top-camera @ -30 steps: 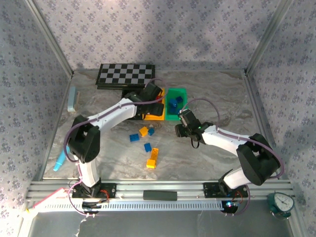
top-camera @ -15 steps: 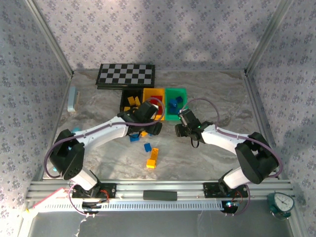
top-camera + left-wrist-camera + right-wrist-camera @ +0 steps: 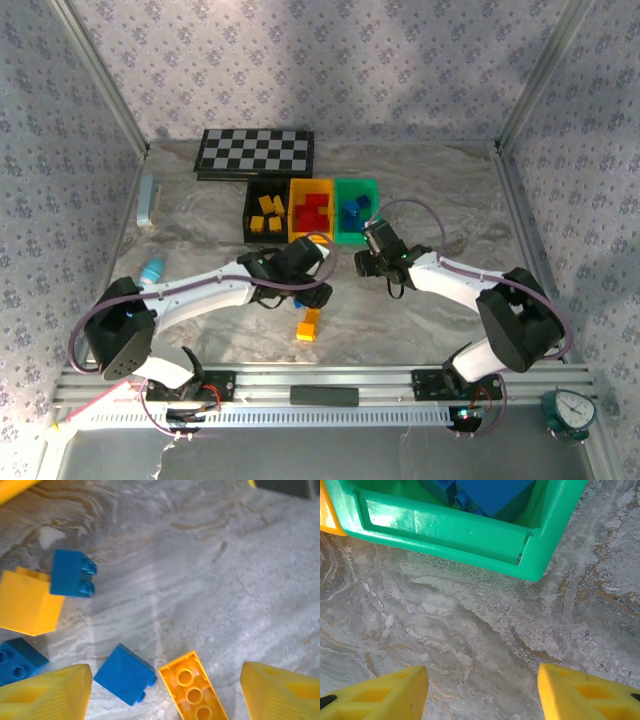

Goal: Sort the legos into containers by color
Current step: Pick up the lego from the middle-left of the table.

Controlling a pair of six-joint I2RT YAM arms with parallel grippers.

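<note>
Grey marbled table (image 3: 450,200), patterned wall panels (image 3: 330,70) on three sides. Left arm (image 3: 210,283) stretches from its base toward the table's middle. Right arm (image 3: 450,272) bends in from the other side, wrist near the green bin. Checkerboard (image 3: 255,152) lies flat at the far edge, just behind the bins. Three bins stand in a row with side walls touching. Black bin (image 3: 247,215) is on the left and holds yellow bricks (image 3: 266,212). Yellow bin (image 3: 310,184) is in the middle and holds red bricks (image 3: 312,212). Green bin (image 3: 358,183) is on the right and holds blue bricks (image 3: 352,210). Left gripper (image 3: 165,680) hangs low over the loose bricks in front of the bins, jaws spread wide and gripping nothing; its yellow fingers (image 3: 50,692) stand to either side of the bricks without touching them. Right gripper (image 3: 482,690) hovers over bare table just in front of the green bin's near corner, jaws apart, empty. Loose legos lie on the table under the left wrist. A long orange brick (image 3: 195,692) shows a row of three rings on its upper face and lies between the fingers. A flat blue brick (image 3: 125,674) sits just beside its end. A yellow cube (image 3: 27,602) rests against a small blue brick (image 3: 72,573). Another blue brick (image 3: 17,660), studs showing, lies at the view's left edge.
</note>
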